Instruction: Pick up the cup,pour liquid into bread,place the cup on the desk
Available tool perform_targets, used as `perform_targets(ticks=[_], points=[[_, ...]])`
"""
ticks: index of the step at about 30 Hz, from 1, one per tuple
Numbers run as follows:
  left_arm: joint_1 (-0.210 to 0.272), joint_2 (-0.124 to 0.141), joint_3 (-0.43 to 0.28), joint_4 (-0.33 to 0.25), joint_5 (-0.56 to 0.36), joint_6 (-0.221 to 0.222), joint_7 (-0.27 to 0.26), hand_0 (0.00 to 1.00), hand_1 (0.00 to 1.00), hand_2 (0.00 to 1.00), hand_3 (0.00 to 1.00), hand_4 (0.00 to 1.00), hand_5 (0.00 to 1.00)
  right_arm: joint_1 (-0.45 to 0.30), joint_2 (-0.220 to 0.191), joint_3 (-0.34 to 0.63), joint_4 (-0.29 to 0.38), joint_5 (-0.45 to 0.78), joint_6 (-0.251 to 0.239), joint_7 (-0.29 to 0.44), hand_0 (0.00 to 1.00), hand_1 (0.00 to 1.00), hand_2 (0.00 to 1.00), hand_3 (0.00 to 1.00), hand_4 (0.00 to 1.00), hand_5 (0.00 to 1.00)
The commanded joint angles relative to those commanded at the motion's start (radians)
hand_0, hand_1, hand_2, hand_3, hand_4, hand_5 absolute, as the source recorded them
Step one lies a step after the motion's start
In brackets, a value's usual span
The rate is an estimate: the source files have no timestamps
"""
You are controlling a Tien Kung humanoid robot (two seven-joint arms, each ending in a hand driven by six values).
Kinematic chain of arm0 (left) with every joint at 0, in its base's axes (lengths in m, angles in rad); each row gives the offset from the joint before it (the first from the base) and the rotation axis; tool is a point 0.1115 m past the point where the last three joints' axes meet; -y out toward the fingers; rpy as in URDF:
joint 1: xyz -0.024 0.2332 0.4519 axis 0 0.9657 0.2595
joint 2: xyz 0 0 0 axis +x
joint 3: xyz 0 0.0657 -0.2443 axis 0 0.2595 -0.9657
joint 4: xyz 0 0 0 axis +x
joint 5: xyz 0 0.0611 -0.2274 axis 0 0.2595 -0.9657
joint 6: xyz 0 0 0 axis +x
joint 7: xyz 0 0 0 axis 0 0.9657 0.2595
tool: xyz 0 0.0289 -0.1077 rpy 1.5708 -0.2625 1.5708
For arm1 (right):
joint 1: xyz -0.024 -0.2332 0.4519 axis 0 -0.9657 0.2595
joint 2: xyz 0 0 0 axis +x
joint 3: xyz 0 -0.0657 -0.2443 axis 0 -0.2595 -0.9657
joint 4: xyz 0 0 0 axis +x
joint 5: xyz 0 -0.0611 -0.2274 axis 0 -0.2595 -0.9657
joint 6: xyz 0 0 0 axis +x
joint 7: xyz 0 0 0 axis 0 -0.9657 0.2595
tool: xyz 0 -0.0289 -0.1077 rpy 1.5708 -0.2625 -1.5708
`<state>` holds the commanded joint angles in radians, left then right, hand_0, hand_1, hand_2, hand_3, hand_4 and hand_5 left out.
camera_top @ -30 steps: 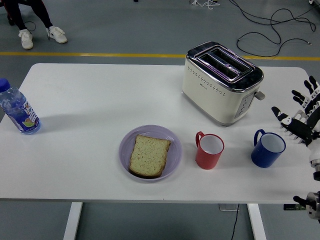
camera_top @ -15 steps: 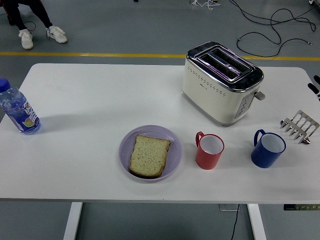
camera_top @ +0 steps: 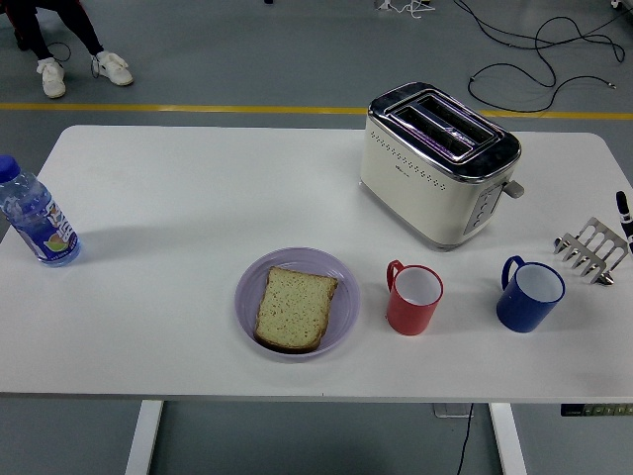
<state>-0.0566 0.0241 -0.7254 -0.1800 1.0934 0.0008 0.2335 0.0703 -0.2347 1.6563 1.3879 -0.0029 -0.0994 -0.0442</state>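
Head view: we see only a sliver of the right hand (camera_top: 623, 210) at the right edge of the picture, and we cannot tell how it is posed. Just left of it stands a metal toast rack (camera_top: 591, 249); further left and nearer us sits the blue cup (camera_top: 529, 294), apart from it. Beyond that, the red cup (camera_top: 413, 298), then the bread (camera_top: 294, 308) on a purple plate (camera_top: 341, 277). The toaster (camera_top: 438, 163) stands left of the hand.

- At the right edge of the frame you see only a sliver of the robot's right hand (camera_top: 623, 206): a slim black finger with a white band near its tip.
- In the upper left corner, a person (camera_top: 59, 40) wears dark trousers and white sneakers.
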Motion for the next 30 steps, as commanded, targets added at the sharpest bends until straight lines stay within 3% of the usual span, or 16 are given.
perform_targets(ticks=[10, 30], points=[[0.001, 0.000, -0.001, 0.000, 0.004, 0.001, 0.001, 0.655, 0.692, 0.713, 0.604, 0.343, 0.926, 0.005, 0.013, -0.024, -0.050, 0.016, -0.006, 0.074, 0.608, 0.550, 0.616, 0.589, 0.526, 0.002], [0.009, 0.002, 0.004, 0.000, 0.016, -0.001, 0.002, 0.655, 0.692, 0.713, 0.605, 0.344, 0.926, -0.004, 0.017, -0.007, -0.069, 0.016, -0.010, 0.070, 0.605, 0.544, 0.613, 0.588, 0.503, 0.002]])
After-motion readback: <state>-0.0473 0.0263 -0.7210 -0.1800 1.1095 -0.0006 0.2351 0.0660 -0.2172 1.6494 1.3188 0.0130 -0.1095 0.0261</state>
